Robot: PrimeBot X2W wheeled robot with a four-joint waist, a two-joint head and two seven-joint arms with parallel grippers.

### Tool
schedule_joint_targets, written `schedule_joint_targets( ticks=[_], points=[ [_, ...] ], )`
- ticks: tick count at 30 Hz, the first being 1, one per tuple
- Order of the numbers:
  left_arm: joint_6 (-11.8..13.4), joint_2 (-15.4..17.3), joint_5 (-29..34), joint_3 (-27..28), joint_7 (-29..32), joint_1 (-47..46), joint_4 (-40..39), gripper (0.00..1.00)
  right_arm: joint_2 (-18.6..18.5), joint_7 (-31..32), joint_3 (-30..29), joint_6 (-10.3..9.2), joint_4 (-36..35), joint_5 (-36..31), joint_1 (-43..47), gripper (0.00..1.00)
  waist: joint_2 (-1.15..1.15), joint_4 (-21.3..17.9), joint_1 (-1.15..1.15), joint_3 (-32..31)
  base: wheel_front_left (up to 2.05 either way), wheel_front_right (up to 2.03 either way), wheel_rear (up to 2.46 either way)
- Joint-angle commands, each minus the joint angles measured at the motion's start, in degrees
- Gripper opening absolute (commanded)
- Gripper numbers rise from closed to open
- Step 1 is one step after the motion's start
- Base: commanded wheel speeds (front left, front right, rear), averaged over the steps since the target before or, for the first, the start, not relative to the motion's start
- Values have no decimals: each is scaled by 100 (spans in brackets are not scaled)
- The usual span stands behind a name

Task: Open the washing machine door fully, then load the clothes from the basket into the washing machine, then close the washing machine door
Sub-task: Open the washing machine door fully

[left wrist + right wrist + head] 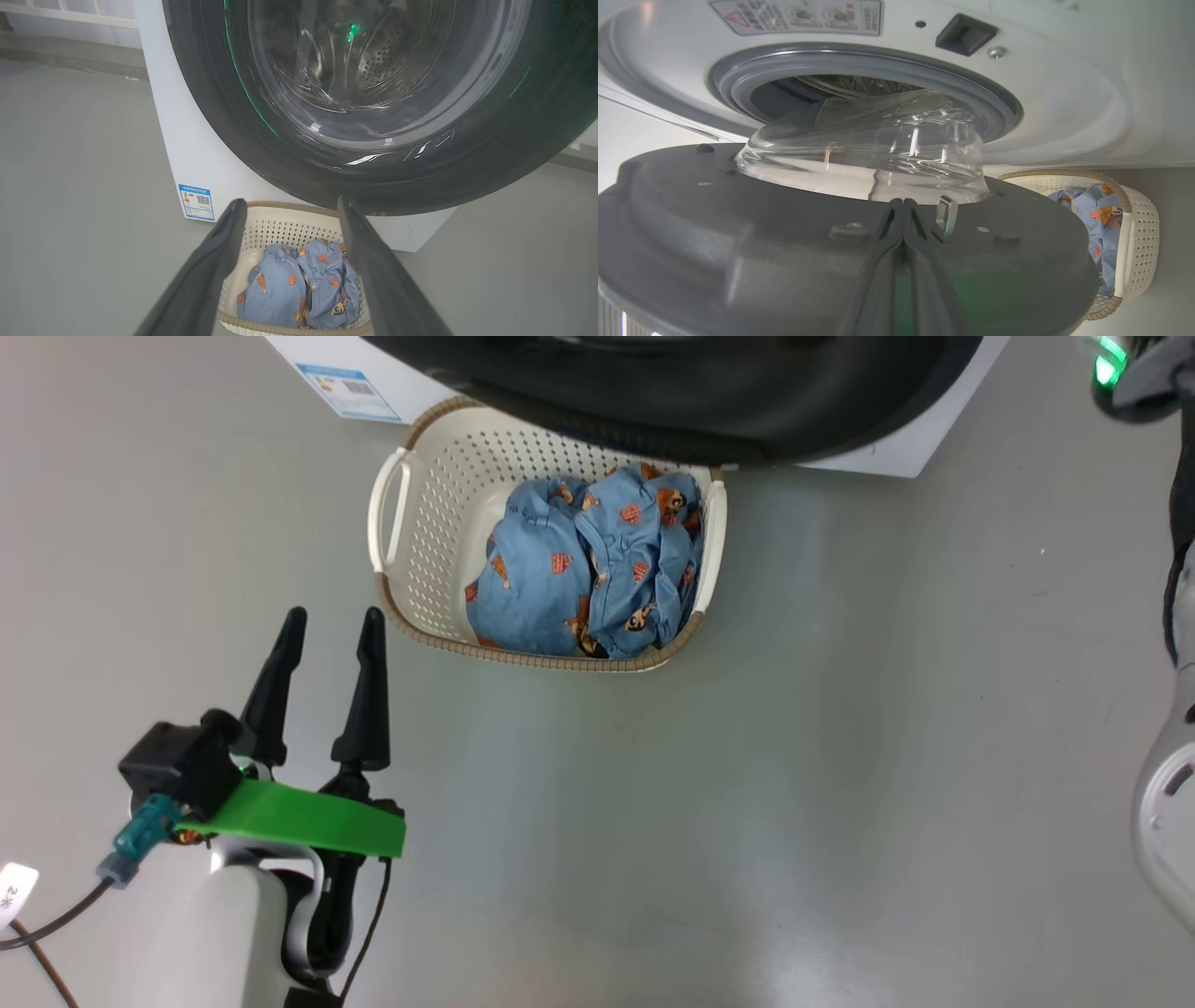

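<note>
Clothes [583,569], pale blue with orange figures, lie crumpled in the cream basket [429,523], upper centre. Left pincer [335,613] gapes apart; right pincer [903,201] is pressed together.

Light-blue clothes [588,569], printed with small orange and brown cartoon figures. The basket [434,513] is cream-white, its walls patterned with rows of small holes and its rim a brown woven-look band. The washing machine [196,154] is plain white, with a blue-and-white label sticker [196,201]. The washing machine door [205,93] is a glossy black ring around clear glass; the gasket [733,79] is grey-blue and the drum [840,84] is dotted steel. The floor [794,803] is matt grey. The left gripper [335,613] is black, with a bright green bracket [299,817], a teal plug [140,831] and a white forearm [224,933].
</note>
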Motion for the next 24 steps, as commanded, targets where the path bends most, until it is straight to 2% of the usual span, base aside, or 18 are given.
schedule_joint_targets(
  ticks=[1,13,18,24],
  points=[
    [-10,157,87,205,-36,58,-177,100,295,320,27,18,-280,-64,140,0,0,0,0,-76,0,0,0],
    [-10,157,157,217,-36,264,-239,100,460,1678,-129,18,-1215,125,946,0,0,41,0,-415,0,0,0],
    [-10,157,214,182,-36,356,-235,100,463,2055,289,18,-1393,623,1333,0,0,66,0,-598,0,0,0],
    [-10,157,245,170,-36,448,-233,100,464,1994,959,18,-1651,1241,1835,0,0,90,0,-780,0,0,0]
  ],
)
